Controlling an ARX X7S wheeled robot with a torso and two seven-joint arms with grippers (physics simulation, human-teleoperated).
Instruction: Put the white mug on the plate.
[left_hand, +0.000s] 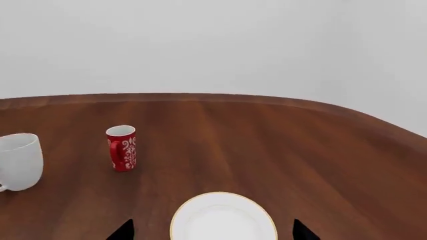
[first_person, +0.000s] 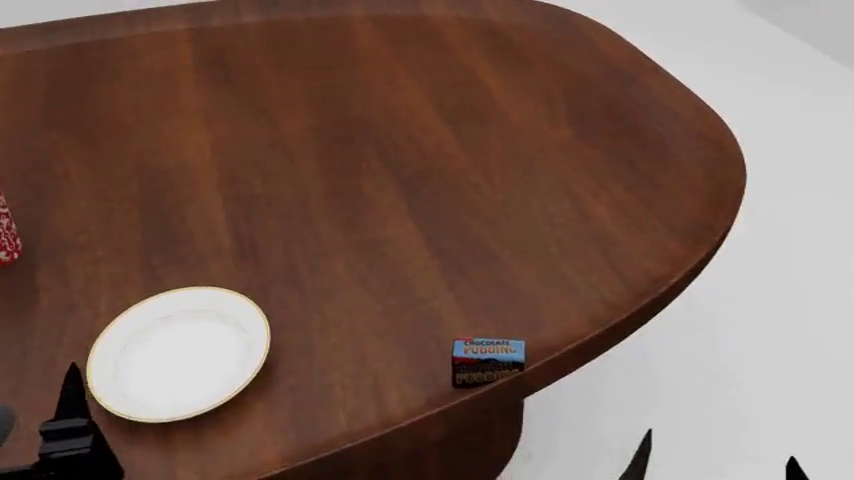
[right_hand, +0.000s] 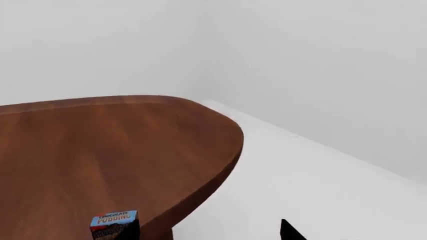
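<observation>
The white mug (left_hand: 20, 162) stands upright on the brown table, seen only in the left wrist view; it is out of the head view. The plate (left_hand: 223, 220), white with a thin gold rim, lies near the table's front left (first_person: 178, 352). My left gripper (left_hand: 213, 236) is open and empty just short of the plate, its dark fingertips (left_hand: 123, 231) wider apart than the plate. My right gripper (first_person: 718, 462) is open and empty off the table's right edge, over the white floor; it also shows in the right wrist view (right_hand: 210, 232).
A red mug (left_hand: 122, 148) with white swirls stands between the white mug and the plate, at the head view's left edge (first_person: 7, 232). A chocolate pudding box (first_person: 487, 362) stands near the table's front right edge (right_hand: 115, 225). The table (first_person: 441, 180) has a rounded right end.
</observation>
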